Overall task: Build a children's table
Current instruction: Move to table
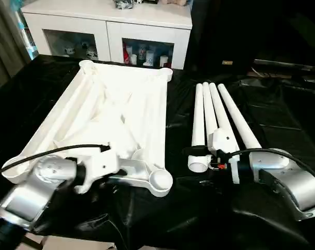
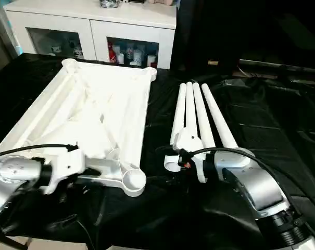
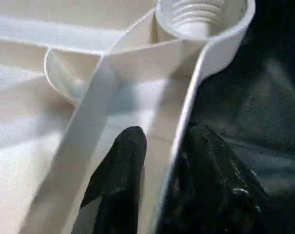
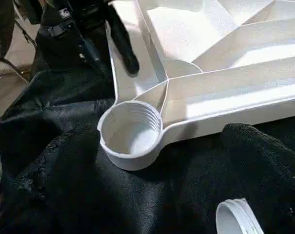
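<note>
**Left gripper closing on table-top rim; legs alongside**

The left gripper (image 3: 159,165) is nearest the camera, its fingers (image 3: 120,161) closing astride the near rim of the table top (image 1: 121,109), beside the threaded corner socket (image 4: 130,132). The top lies ribbed side up on the black cloth (image 1: 251,219), toward its left edge. Four tube legs (image 1: 219,117) lie side by side to its right. The right gripper (image 1: 199,152) rests at the legs' near ends; its fingers are open.

left pincer (image 3: 159,195): fingers either side of a thin wall, closing on it | right pincer (image 1: 191,152): forearm low, fingers open
</note>
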